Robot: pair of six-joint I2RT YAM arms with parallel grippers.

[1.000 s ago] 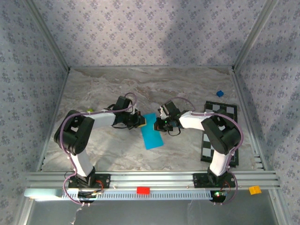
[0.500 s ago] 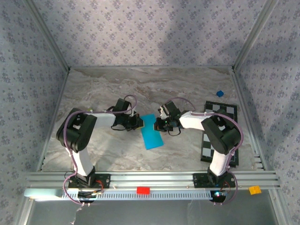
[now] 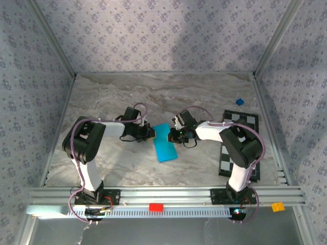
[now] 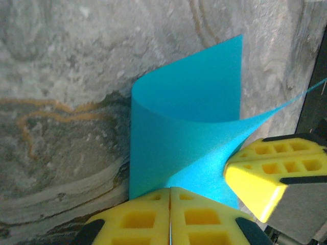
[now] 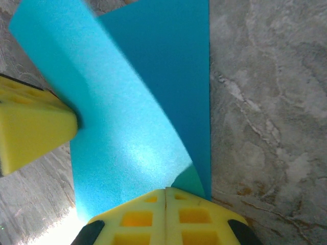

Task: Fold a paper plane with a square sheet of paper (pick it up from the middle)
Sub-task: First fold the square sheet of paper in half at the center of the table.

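The square sheet of paper (image 3: pixel 164 142) is bright cyan and lies folded over on the marble table between the two arms. In the left wrist view its upper layer (image 4: pixel 189 127) curls up off a rounded fold. My left gripper (image 3: pixel 148 134) is shut, its yellow jaws (image 4: pixel 170 193) pressed together on the sheet's near edge. My right gripper (image 3: pixel 177 135) meets the sheet from the opposite side and is shut too, with the raised layer (image 5: pixel 122 148) running into its jaw tips (image 5: pixel 165 193). Each wrist view catches the other gripper's yellow finger (image 4: pixel 271 173) (image 5: pixel 33 127) against the paper.
A black-and-white checkered board (image 3: pixel 240 148) lies to the right under the right arm. A tiny dark blue cube (image 3: pixel 239 101) sits behind it. On the front rail are a red block (image 3: pixel 156 207) and an orange block (image 3: pixel 277 206). Patterned walls close in the table.
The left arm's elbow has shifted slightly rightward and its gripper has drawn back slightly to the left. The paper and the right arm have barely moved.
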